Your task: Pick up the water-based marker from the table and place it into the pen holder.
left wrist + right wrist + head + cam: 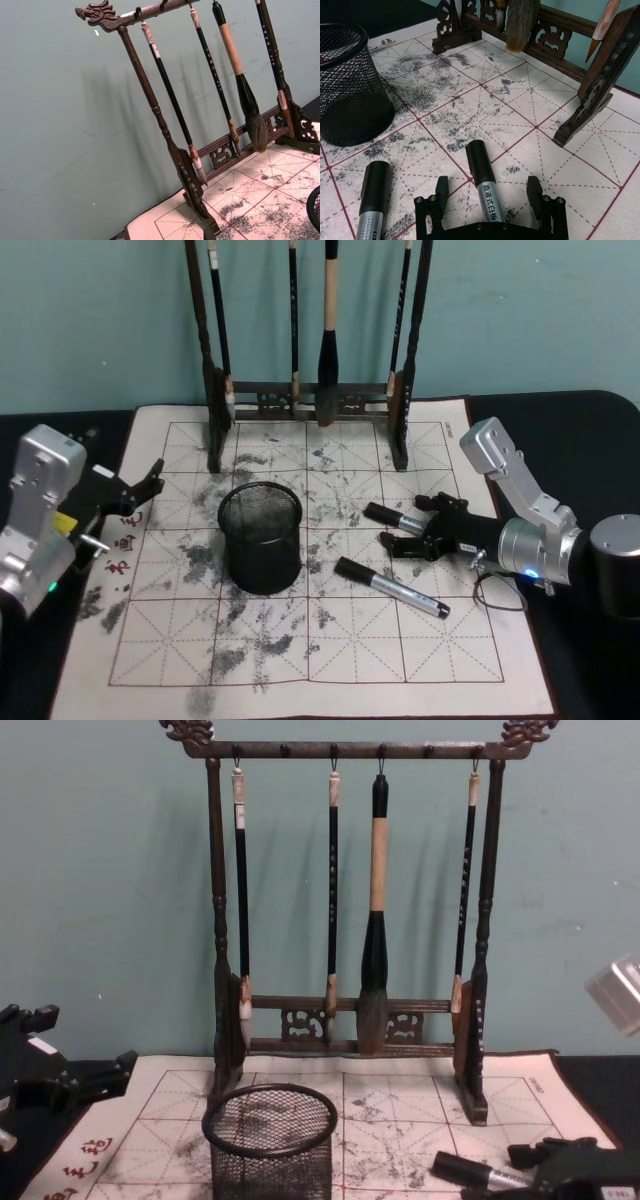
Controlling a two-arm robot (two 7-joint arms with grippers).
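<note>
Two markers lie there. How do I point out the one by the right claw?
Find the tall wooden brush rack at the mat's back, then the black mesh pen holder before it. Of the two black-capped markers to its right, it is the marker nearer the rack, between the right gripper's open fingers; the other marker lies free.

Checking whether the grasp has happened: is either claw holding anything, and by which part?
Nothing is held. The right claw is open, straddling the barrel of a marker on the mat, gaps either side. The left claw is parked at left.
</note>
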